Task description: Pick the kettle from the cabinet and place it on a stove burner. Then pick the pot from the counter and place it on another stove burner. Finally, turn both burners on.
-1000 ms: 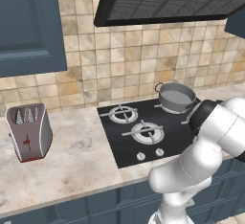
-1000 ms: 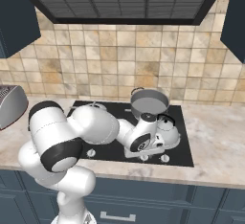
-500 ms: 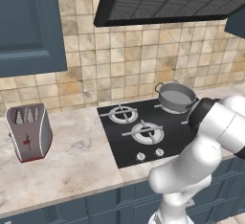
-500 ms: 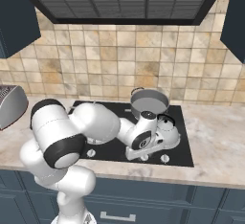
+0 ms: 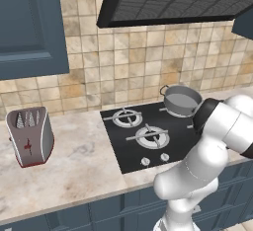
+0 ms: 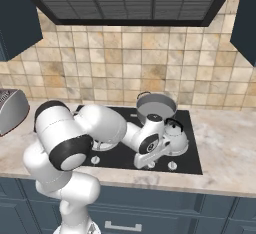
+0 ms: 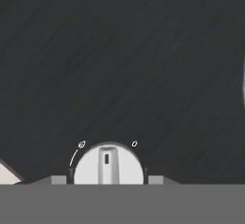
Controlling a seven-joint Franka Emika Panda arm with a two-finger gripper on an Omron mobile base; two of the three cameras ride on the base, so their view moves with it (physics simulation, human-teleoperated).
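At the bottom centre of the hand view, a round silver knob (image 7: pixel 108 164) sits on the black cooktop (image 7: pixel 119 60), its raised bar upright between a flame mark at its upper left and a zero at its upper right; the finger tips (image 7: pixel 58 179) show as small grey blocks on either side of it, so the jaws stand part-open and straddle it, though whether they actually touch it cannot be told. In the right base view the gripper (image 6: pixel 146 162) is low at the cooktop's front edge, lower centre of the frame, with the kettle (image 6: pixel 173 137) just to its right on a front burner and the pot (image 6: pixel 156 106) behind on a rear burner. Both vessels appear placed, so the step in hand is probably turning a burner on: squeeze squarely on the bar, then rotate about the knob's own axis without dragging sideways. Room is tight toward the kettle; the counter (image 6: pixel 225 148) at right is freer, and the left burners (image 5: pixel 152 136) are bare.
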